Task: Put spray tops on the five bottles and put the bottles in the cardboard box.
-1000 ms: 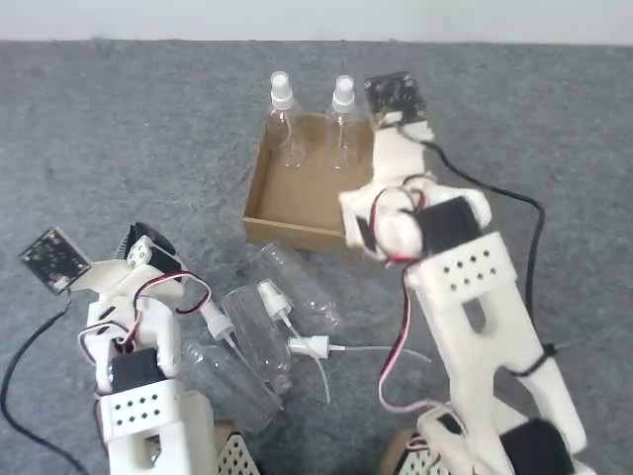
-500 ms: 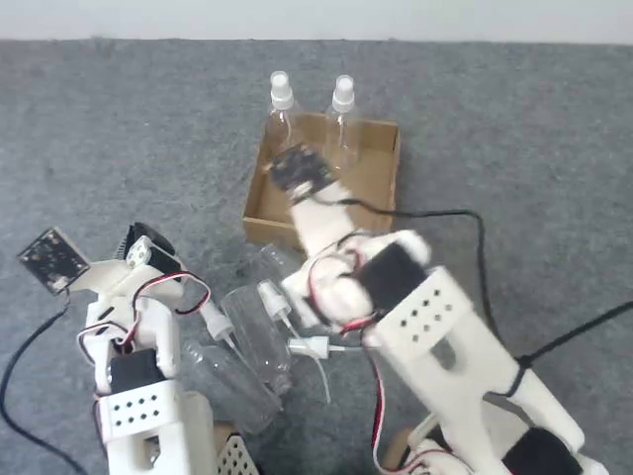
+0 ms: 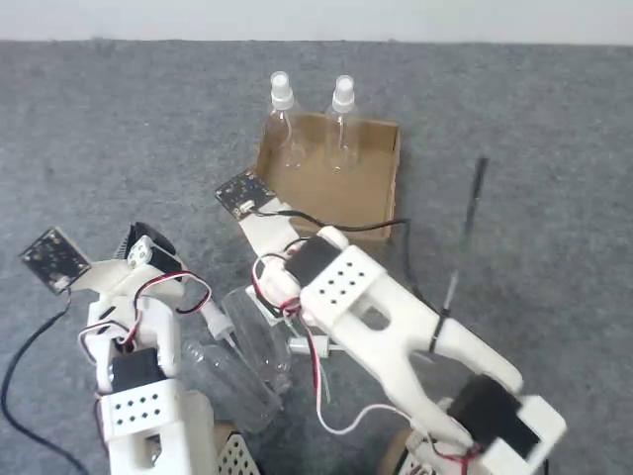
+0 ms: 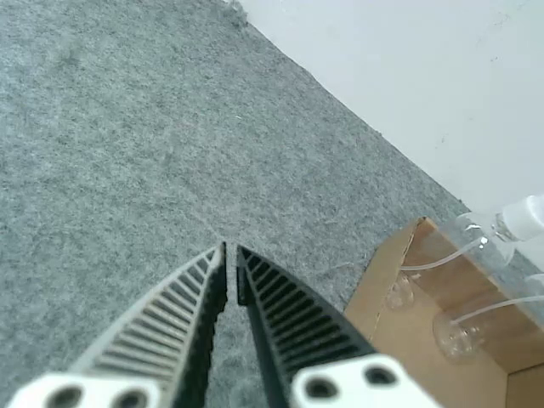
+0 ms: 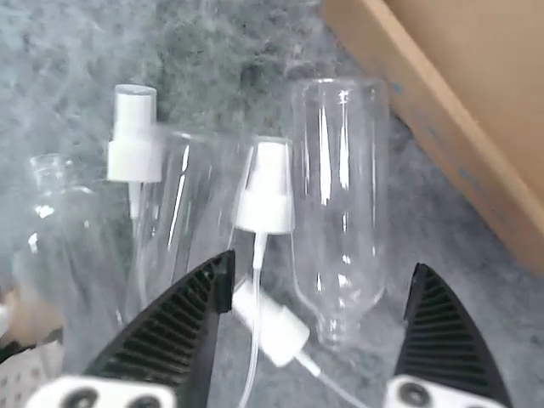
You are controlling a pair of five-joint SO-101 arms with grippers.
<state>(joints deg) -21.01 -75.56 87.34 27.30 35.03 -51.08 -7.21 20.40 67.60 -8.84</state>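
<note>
A grey carpet (image 3: 119, 119) covers the table. The box (image 3: 381, 198) sits at upper centre of the high view, with two capped bottles (image 3: 282, 124) standing at its far wall. Just below its near wall, the right gripper (image 5: 323, 268) hangs over a bare bottle (image 5: 340, 187) lying on its side. The jaws are spread wide and touch nothing. The bottle's long axis runs crosswise to their closing line, and a loose spray top (image 5: 268, 200) lies beside it. The right arm is clearly nearer. At lower left, the left gripper (image 4: 231, 251) has its jaws together, empty.
</note>
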